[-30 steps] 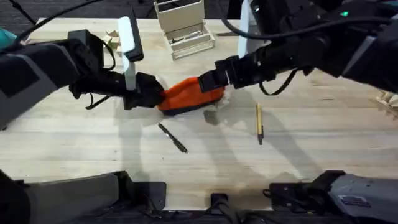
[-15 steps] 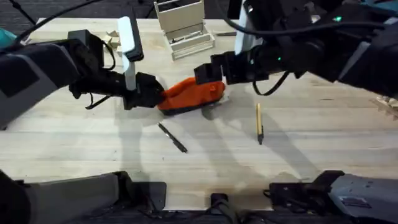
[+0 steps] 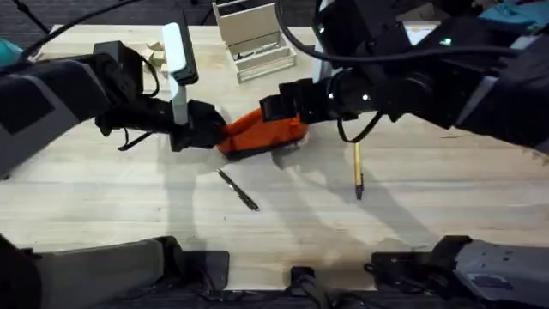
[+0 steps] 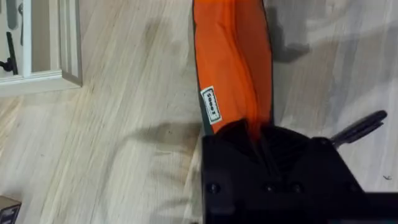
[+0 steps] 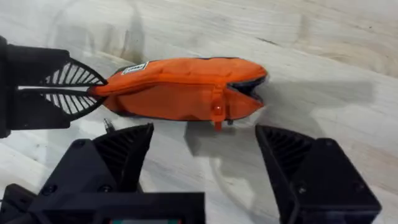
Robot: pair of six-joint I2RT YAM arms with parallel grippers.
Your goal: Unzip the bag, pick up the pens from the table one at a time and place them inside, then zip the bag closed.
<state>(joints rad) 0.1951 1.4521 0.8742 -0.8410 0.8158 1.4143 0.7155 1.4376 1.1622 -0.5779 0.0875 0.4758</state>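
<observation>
The orange bag (image 3: 262,133) lies on the table (image 3: 429,197), behind its middle. My left gripper (image 3: 210,129) is shut on the bag's left end (image 4: 233,74). The right gripper (image 3: 276,110) hovers open just over the bag's middle, and its fingers (image 5: 124,155) straddle the view of the bag (image 5: 180,87). The bag's far end gapes a little (image 5: 249,86), and the zipper pull (image 5: 217,112) hangs at its side. In front of the bag lies the black pen (image 3: 238,190). The tan pen (image 3: 358,170) lies to the right.
An open, pale wooden box stands at the table's back edge, also in the left wrist view (image 4: 37,37). A white upright piece (image 3: 178,60) rises beside the left arm. Small wooden bits lie at the back left (image 3: 154,53) and the right edge (image 3: 536,137).
The right arm has turned a little but barely moved. The left gripper, bag and both pens have stayed put.
</observation>
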